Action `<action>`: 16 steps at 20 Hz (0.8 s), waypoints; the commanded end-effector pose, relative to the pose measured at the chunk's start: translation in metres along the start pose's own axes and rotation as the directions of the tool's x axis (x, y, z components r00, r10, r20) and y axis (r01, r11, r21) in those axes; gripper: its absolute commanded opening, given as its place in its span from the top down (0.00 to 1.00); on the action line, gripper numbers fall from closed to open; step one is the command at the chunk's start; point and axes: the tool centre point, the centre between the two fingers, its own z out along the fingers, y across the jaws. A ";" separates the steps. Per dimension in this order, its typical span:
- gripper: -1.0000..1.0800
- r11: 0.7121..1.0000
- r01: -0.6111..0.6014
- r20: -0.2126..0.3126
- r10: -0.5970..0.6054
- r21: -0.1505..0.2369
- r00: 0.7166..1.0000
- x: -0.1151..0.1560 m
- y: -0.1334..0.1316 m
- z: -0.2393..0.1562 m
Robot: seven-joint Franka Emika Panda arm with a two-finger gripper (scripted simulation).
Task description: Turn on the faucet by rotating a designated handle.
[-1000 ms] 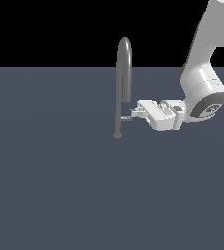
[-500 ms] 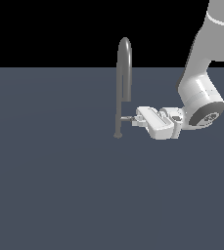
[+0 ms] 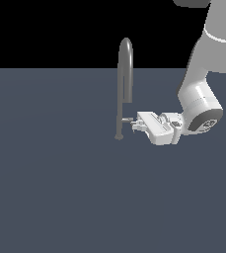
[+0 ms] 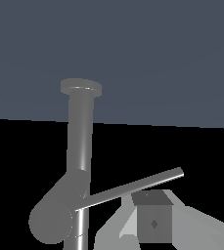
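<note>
While the faucet [image 3: 125, 84] stands upright just above the middle of the exterior frame on the dark grey surface [image 3: 50, 188], its short handle [image 3: 127, 119] juts toward the frame's right from the lower stem. Level with it, the gripper [image 3: 134, 125] reaches in sideways, its tips at the handle's end. Whether the jaws are open or closed, I cannot tell.
</note>
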 end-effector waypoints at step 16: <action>1.00 1.000 -0.005 -0.002 0.005 0.004 1.000 0.030 -0.019 0.000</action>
